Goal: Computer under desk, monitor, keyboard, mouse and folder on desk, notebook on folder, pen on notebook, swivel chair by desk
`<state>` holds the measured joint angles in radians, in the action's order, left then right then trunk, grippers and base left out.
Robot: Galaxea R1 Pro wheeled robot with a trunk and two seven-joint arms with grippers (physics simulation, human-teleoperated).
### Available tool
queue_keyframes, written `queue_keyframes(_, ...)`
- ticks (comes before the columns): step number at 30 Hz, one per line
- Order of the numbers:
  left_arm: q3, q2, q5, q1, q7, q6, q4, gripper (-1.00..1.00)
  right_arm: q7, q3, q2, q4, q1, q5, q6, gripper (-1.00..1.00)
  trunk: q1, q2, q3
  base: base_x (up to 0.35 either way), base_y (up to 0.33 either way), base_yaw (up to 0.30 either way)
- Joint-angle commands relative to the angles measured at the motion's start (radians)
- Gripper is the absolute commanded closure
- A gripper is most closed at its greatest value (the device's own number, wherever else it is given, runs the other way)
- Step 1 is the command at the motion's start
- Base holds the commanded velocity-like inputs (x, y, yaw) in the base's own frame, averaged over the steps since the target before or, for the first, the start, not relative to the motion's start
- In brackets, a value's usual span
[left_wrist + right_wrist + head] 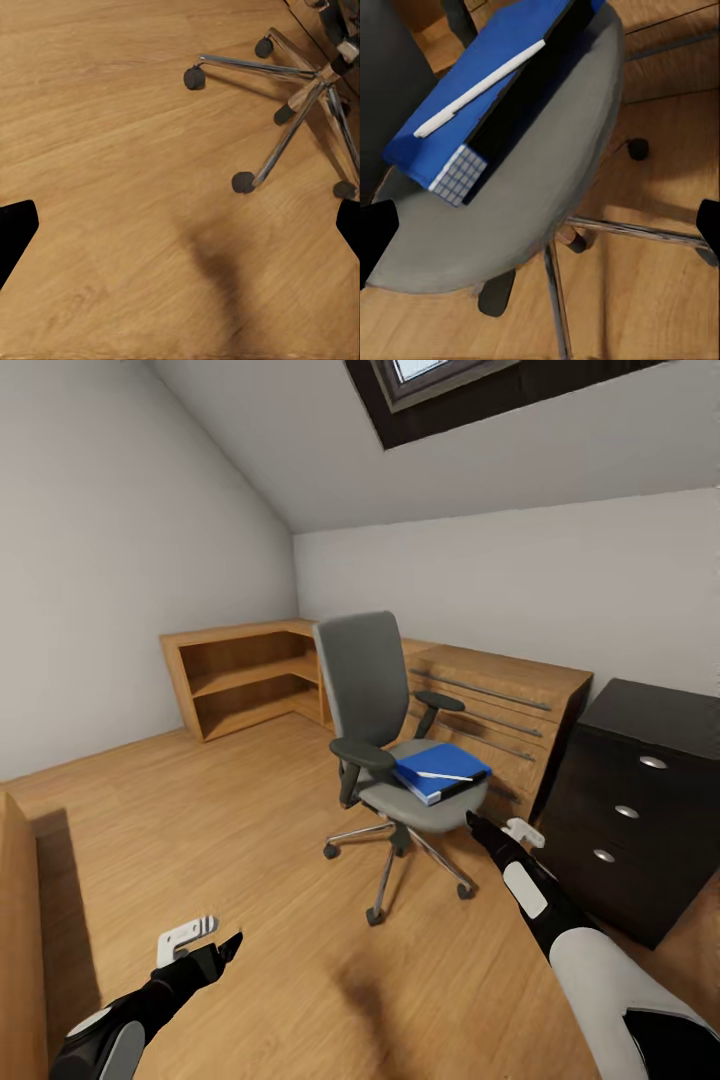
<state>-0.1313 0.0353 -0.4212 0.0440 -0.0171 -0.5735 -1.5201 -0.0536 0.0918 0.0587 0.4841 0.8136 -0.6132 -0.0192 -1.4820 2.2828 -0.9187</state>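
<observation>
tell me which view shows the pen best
The right wrist view: the pen lies large and whole across the blue folder on the swivel chair. The head view shows it as a thin sliver; the left wrist view has just the chair's base.

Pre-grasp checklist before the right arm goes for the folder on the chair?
1. folder flat on the swivel chair seat: ok.
2. pen loose on the folder, could roll off when lifted: not ok.
3. Right tool beside the seat edge, fingers apart, nothing held: ok.
4. Left tool over bare floor, nothing held: ok.
5. desk top free for placing: cannot tell.
6. Notebook location: cannot tell.
</observation>
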Motion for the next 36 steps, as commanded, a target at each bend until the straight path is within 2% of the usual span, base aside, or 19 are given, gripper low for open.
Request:
queue_keyframes(1,0.003,0.000,-0.004,0.001,-0.002,-0.006,-0.001,-1.00,-0.005,0.002,0.000,-0.004,-0.002,-0.010,-0.008,-1.00,0.005,-0.007,0.002,-0.240,-0.021,0.000)
queue_keyframes(5,0.022,0.000,-0.003,0.001,0.003,-0.006,0.006,-1.00,-0.004,0.001,-0.003,-0.041,-0.031,0.003,-0.046,-1.00,0.020,-0.035,0.015,-0.098,-0.009,0.000)
queue_keyframes(8,0.068,0.000,0.027,0.001,0.047,-0.003,0.047,-1.00,-0.004,-0.001,-0.005,-0.192,-0.052,0.055,-0.216,-1.00,0.032,-0.056,0.024,-0.017,-0.002,0.000)
queue_keyframes(10,0.078,-0.001,0.038,0.001,0.059,-0.002,0.051,-1.00,-0.004,-0.002,-0.006,-0.241,-0.053,0.067,-0.272,-1.00,0.039,-0.070,0.031,-0.006,-0.001,0.000)
queue_keyframes(11,0.094,-0.003,0.051,0.001,0.079,-0.001,0.059,-1.00,-0.004,-0.003,-0.020,-0.357,-0.055,0.111,-0.422,-1.00,0.043,-0.077,0.034,-0.002,0.000,0.000)
queue_keyframes(14,0.106,-0.003,0.057,0.001,0.088,0.001,0.090,-1.00,-0.001,-0.002,-0.035,-0.444,-0.059,0.153,-0.553,-1.00,0.055,-0.098,0.043,-0.001,0.000,0.000)
queue_keyframes(15,0.109,-0.003,0.059,0.001,0.090,0.002,0.120,-1.00,0.001,-0.002,-0.039,-0.466,-0.072,0.166,-0.595,-1.00,0.058,-0.105,0.046,0.000,0.000,0.000)
queue_keyframes(16,0.112,-0.003,0.061,0.001,0.092,0.003,0.174,-1.00,0.002,-0.003,-0.043,-0.484,-0.109,0.177,-0.634,-1.00,0.062,-0.112,0.049,0.000,0.000,0.000)
queue_keyframes(19,0.115,-0.003,0.064,0.001,0.093,0.015,0.265,-1.00,0.002,-0.003,-0.046,-0.496,-0.176,0.186,-0.663,-1.00,0.074,-0.133,0.059,0.000,0.000,0.000)
queue_keyframes(21,0.115,-0.003,0.064,0.001,0.093,0.031,0.298,-1.00,0.001,-0.003,-0.047,-0.499,-0.194,0.188,-0.669,-1.00,0.081,-0.147,0.065,0.000,0.000,0.000)
queue_keyframes(25,0.116,-0.002,0.066,0.001,0.097,0.147,0.421,-1.00,0.002,-0.003,-0.046,-0.501,-0.230,0.190,-0.677,-1.00,0.097,-0.175,0.078,0.000,0.000,0.000)
queue_keyframes(26,0.118,-0.003,0.079,0.001,0.114,0.300,0.555,-1.00,0.003,-0.003,-0.044,-0.501,-0.258,0.191,-0.700,-1.00,0.101,-0.182,0.081,0.000,0.000,0.000)
queue_keyframes(28,0.119,-0.003,0.088,0.001,0.119,0.385,0.626,-1.00,0.003,-0.003,-0.044,-0.501,-0.274,0.192,-0.732,-1.00,0.108,-0.196,0.087,0.000,0.000,0.000)
queue_keyframes(31,0.120,-0.003,0.095,0.001,0.122,0.464,0.689,-1.00,0.003,-0.003,-0.046,-0.502,-0.294,0.192,-0.767,-1.00,0.120,-0.217,0.096,0.000,0.000,0.000)
queue_keyframes(32,0.158,-0.006,0.119,0.001,0.132,0.543,0.865,-1.00,0.003,-0.003,-0.048,-0.504,-0.347,0.192,-0.793,-1.00,0.124,-0.224,0.100,0.000,0.000,-0.034)
queue_keyframes(33,0.180,-0.012,0.128,0.001,0.143,0.592,0.894,-1.00,0.003,-0.003,-0.047,-0.504,-0.353,0.192,-0.794,-1.00,0.127,-0.231,0.103,0.000,0.000,-0.083)
queue_keyframes(35,0.194,-0.023,0.134,0.001,0.162,0.652,0.924,-1.00,0.003,-0.003,-0.046,-0.503,-0.359,0.192,-0.795,-1.00,0.135,-0.245,0.111,0.000,0.000,-0.127)
queue_keyframes(36,0.207,-0.044,0.141,0.001,0.202,0.713,0.973,-1.00,0.003,-0.003,-0.045,-0.503,-0.362,0.192,-0.795,-1.00,0.139,-0.252,0.115,0.000,0.000,-0.154)
